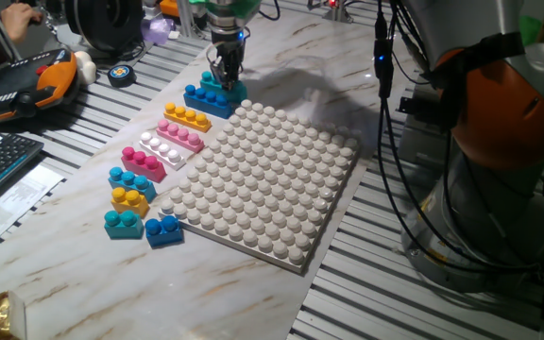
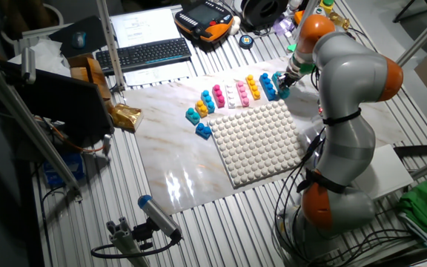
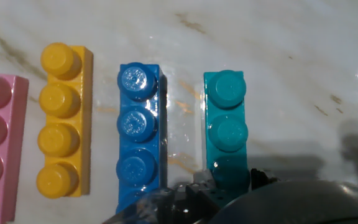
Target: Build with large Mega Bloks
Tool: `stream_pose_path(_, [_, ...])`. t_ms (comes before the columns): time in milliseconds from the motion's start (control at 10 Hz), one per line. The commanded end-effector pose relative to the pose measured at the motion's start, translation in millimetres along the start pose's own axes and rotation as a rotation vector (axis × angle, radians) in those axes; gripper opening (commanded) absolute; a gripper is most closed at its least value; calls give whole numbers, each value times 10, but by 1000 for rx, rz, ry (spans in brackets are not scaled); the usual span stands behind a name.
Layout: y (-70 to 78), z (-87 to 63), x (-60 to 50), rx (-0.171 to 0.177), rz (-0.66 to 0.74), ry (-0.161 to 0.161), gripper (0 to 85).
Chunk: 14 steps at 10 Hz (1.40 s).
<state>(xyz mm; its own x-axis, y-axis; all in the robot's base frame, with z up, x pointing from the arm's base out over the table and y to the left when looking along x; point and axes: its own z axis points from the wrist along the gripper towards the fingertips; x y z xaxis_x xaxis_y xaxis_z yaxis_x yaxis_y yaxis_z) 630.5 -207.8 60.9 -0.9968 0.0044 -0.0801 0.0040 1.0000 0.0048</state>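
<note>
Teal brick [image 3: 226,130] under the downward-pointing gripper [image 1: 226,77], jaws straddling it.

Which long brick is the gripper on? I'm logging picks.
The teal long brick, at the row's end beside the blue one; the gripper sits directly over it.

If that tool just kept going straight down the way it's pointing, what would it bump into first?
Most likely the teal brick: the tool hangs directly over its near end. Whether it already touches is unclear.
</note>
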Motion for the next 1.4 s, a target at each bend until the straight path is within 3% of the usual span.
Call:
stream_pose_path(0, [0,1,0,9,-7,0,387])
stream_pose_path(200, [-3,1,1,15,-35,-1,230])
stream_pose_path(300, [-2,6,4,15,-43,-3,213])
stream_pose_path(400, [5,9,8,13,-49,-1,10])
stream_pose_path(600, [-2,-78,1,26,-61,-19,10])
stream_pose_path(900, [-29,-394,14,47,-78,-14,10])
stream_pose_path(1100, [9,-611,128,41,-71,0,10])
stream_pose_path(1300, [132,-733,382,29,-51,5,10])
